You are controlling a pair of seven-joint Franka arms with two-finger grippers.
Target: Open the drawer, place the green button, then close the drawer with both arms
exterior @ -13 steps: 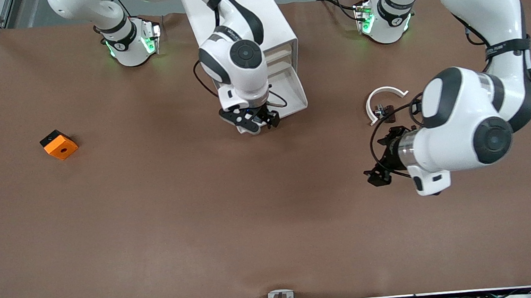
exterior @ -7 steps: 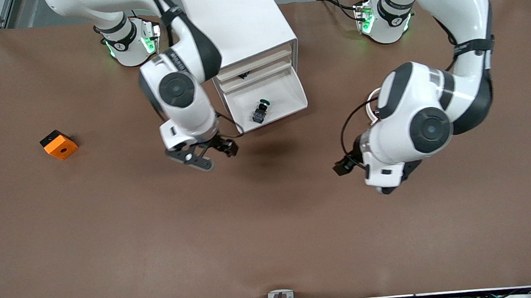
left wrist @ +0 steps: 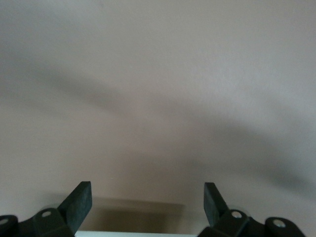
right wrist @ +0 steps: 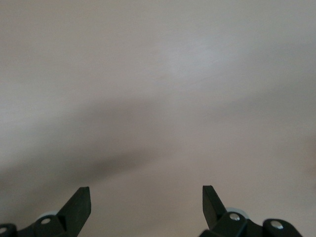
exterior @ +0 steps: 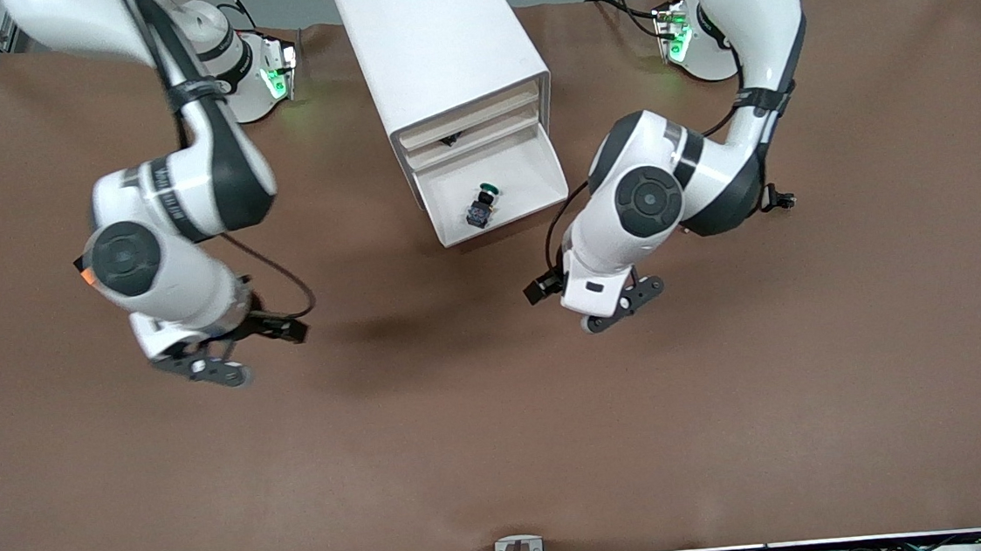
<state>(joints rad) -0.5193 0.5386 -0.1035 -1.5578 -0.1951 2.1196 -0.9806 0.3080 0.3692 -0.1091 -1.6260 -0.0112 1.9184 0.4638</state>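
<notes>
button in open drawer of cabinet on desk. Both pincers over bare desk, one near the middle, one off to the side, empty.

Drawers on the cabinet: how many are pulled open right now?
1. The drawer holding the button stands open; those above it look shut. Any below it is hidden.

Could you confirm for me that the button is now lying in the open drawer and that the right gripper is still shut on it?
Partly right. The button does lie in the open drawer, but the right gripper is open and empty over bare table, as the front and right wrist views show.
</notes>
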